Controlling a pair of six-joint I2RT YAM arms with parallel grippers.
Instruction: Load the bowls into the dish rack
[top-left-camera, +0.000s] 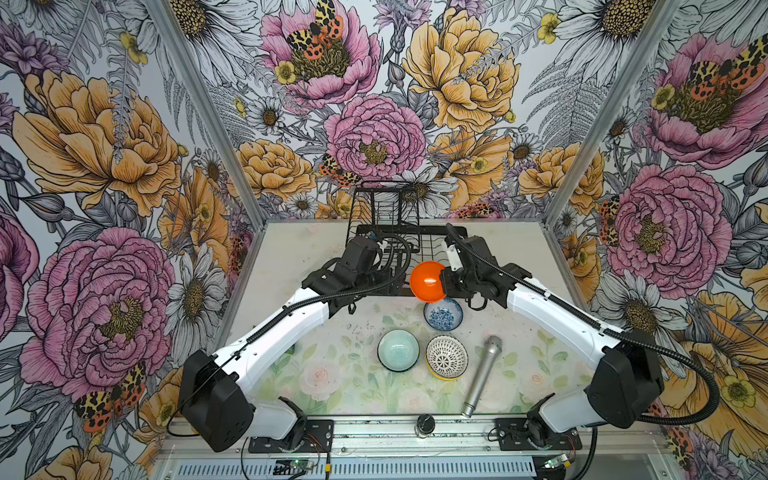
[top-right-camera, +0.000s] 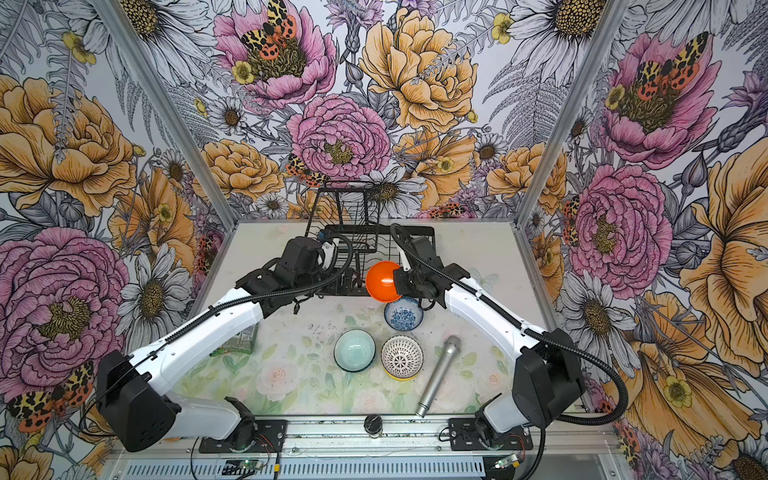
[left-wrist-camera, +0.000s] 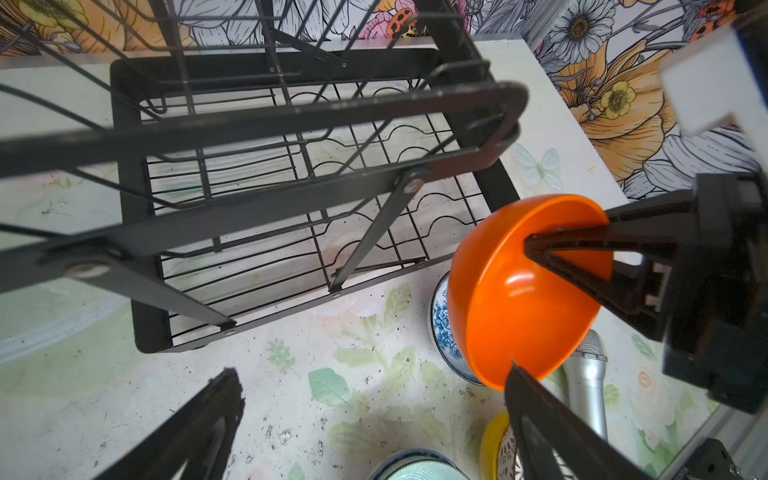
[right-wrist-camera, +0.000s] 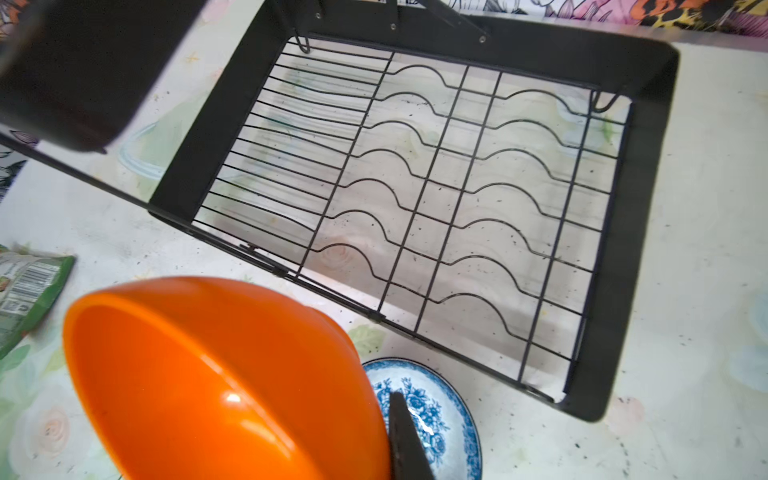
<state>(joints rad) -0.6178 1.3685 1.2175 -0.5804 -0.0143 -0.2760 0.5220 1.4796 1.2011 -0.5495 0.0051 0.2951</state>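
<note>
floral-print table cover (top-left-camera: 332, 386) under flowered walls carries the whole set-up.

right gripper (top-left-camera: 445, 279): clamped on the rim of the orange bowl (top-left-camera: 428, 281), one finger inside the wall, one outside. the bowl hangs on edge, clear of the table, its opening turned sideways.

left gripper (left-wrist-camera: 372, 370): fingers spread wide, nothing between them. in the left wrist view one fingertip stands at the bowl's lower outer wall; touching or just short cannot be told.

position of items, read from the fingers:
- dish rack (right-wrist-camera: 648, 199): beyond the right fingertips and lower. its wavy slot wires show no bowl. its raised upper tier hangs over part of the base, beyond the left fingers.
- blue-and-white floral bowl (top-left-camera: 443, 313): on the table, directly under the held bowl and the right fingers.
- teal bowl (top-left-camera: 398, 350) and white lattice bowl (top-left-camera: 446, 356), the latter nested in a yellow bowl (top-right-camera: 401, 377): behind both grippers, well apart from either. a silver microphone (top-left-camera: 482, 374) lies beside them.

step in hand, by judgement: carrying the first bowl to the rack; four wait on the table.

faults to expect:
- rim pinch only: the smooth bowl may pivot or slide out, and a drop would land on the floral bowl.
- the open left finger near the wall may nudge the bowl and break the grip.
- upper-tier bars and the left arm crowd the approach; a clipped rim would twist the bowl off its slot.
</note>
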